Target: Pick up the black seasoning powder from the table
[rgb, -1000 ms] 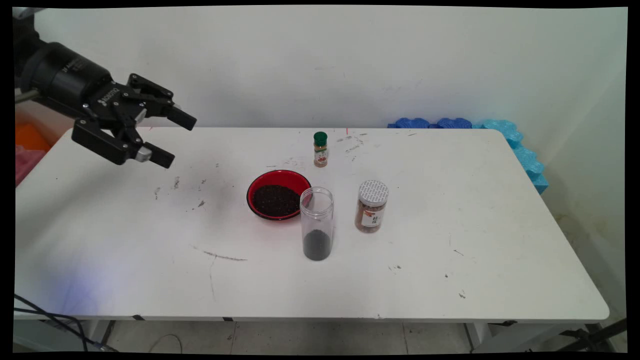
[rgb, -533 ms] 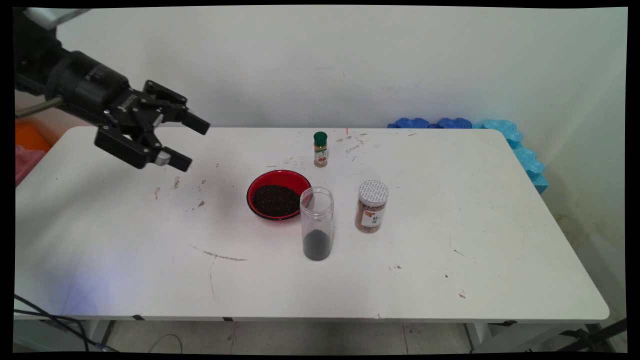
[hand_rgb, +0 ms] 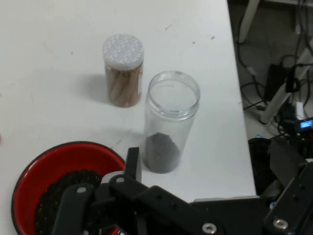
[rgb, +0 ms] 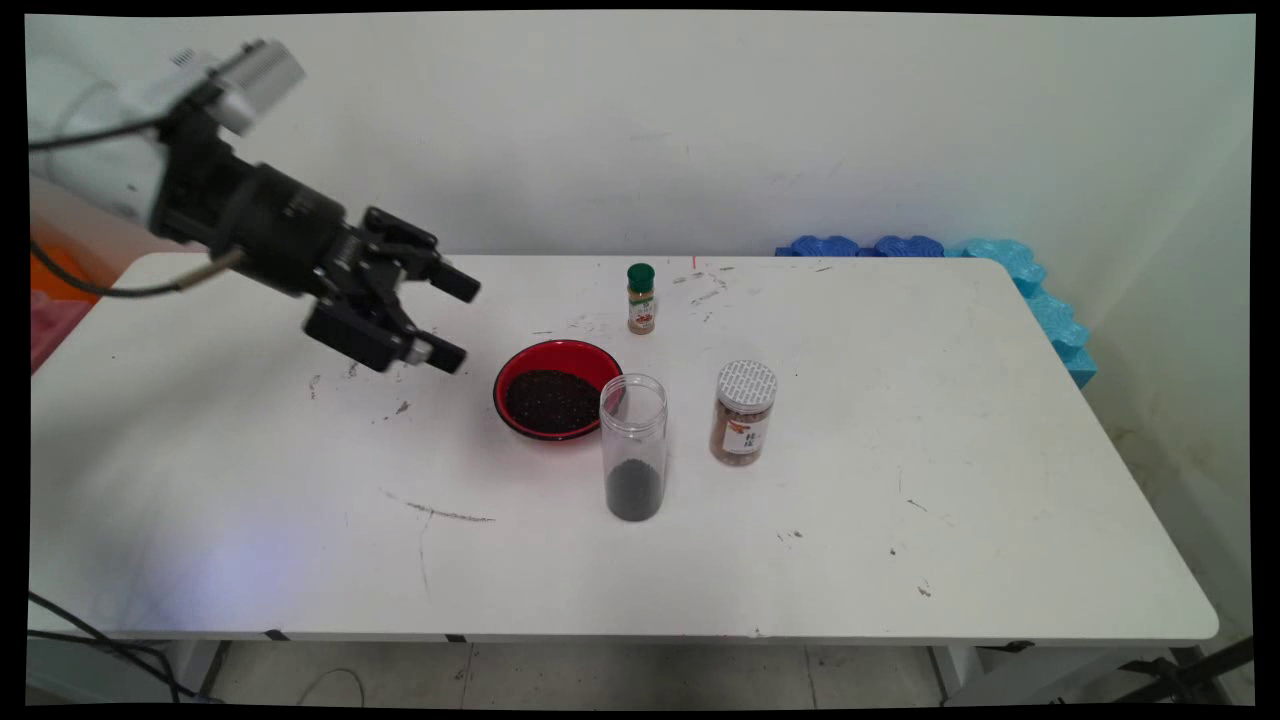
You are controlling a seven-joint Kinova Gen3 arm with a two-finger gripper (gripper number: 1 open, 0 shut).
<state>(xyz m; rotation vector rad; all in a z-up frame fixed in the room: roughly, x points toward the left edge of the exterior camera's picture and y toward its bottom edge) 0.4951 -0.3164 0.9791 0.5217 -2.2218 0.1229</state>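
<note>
Black two-finger gripper (rgb: 452, 320), jaws spread wide and empty, hovers just left of the red bowl (rgb: 556, 388) of dark grains. Risk: a finger clipping the bowl rim would spill grains or topple the open clear jar (rgb: 634, 447) beside it. Both views show the cables beyond the table edge (hand_rgb: 234, 73).

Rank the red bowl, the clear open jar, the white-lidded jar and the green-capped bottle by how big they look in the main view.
1. red bowl, widest
2. clear open jar, tallest; close to the bowl in area, so these two are hard to separate
3. white-lidded jar
4. green-capped bottle, smallest, though it stands farthest from the camera
</note>
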